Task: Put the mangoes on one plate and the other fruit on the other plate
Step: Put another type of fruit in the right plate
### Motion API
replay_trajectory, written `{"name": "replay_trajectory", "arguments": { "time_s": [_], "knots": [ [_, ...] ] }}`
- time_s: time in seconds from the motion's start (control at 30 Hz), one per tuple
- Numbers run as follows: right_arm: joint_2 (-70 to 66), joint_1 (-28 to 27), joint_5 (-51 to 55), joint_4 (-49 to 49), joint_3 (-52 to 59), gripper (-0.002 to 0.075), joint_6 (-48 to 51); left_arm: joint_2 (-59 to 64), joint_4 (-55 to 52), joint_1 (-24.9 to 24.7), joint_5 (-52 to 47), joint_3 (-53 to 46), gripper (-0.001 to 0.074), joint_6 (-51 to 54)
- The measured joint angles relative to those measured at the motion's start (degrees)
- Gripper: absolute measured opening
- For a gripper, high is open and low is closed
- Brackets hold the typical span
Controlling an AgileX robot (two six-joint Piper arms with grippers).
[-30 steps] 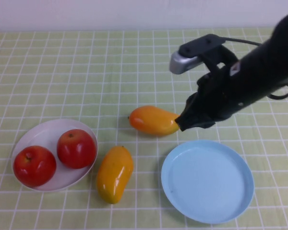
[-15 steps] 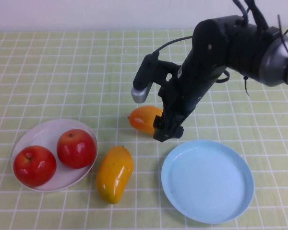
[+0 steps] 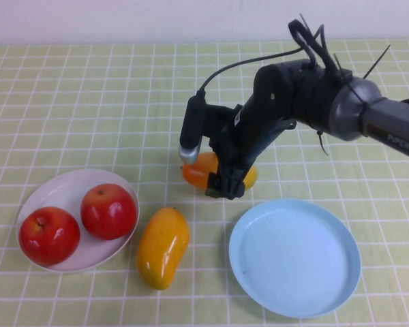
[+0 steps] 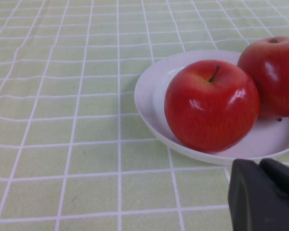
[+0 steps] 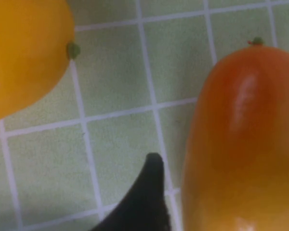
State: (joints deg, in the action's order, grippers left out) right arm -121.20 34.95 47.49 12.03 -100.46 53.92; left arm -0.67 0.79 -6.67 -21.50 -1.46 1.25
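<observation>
Two red apples (image 3: 109, 210) (image 3: 49, 236) lie on the white plate (image 3: 61, 180) at the front left. One mango (image 3: 162, 246) lies on the cloth between the white plate and the bare light blue plate (image 3: 294, 257). The second mango (image 3: 198, 169) lies mid-table, partly covered by my right gripper (image 3: 221, 180), which is down over it and open. In the right wrist view one dark finger (image 5: 149, 192) stands just beside that mango (image 5: 241, 144); the other finger is hidden. My left gripper (image 4: 267, 192) is shut and holds nothing, close to the plate's near apple (image 4: 209, 108).
A green checked cloth (image 3: 88, 102) covers the table up to the pale back wall. The right arm (image 3: 313, 95) with its cables reaches in from the right above the blue plate's far side.
The right arm has swung left and come down, so its gripper now sits over the mid-table mango. Mangoes, apples and plates lie where they were.
</observation>
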Motion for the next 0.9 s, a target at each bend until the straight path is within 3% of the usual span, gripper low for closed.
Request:
{"name": "replay_trajectory", "arguments": {
  "time_s": [0.4, 0.6, 0.77, 0.9],
  "knots": [
    [-4.8, 0.0, -1.2, 0.1, -0.4, 0.0670, 0.2, 0.0, 0.0, 0.0, 0.0, 0.0, 0.0000, 0.0],
    [-5.3, 0.0, 0.3, 0.0, -2.4, 0.0558, -1.4, 0.0, 0.0, 0.0, 0.0, 0.0, 0.0000, 0.0],
    [-5.0, 0.0, 4.9, -1.3, -7.5, 0.0558, -12.0, 0.0, 0.0, 0.0, 0.0, 0.0, 0.0000, 0.0],
    [-2.2, 0.0, 8.6, -4.2, -8.7, 0.0558, -27.4, 0.0, 0.0, 0.0, 0.0, 0.0, 0.0000, 0.0]
  ]
}}
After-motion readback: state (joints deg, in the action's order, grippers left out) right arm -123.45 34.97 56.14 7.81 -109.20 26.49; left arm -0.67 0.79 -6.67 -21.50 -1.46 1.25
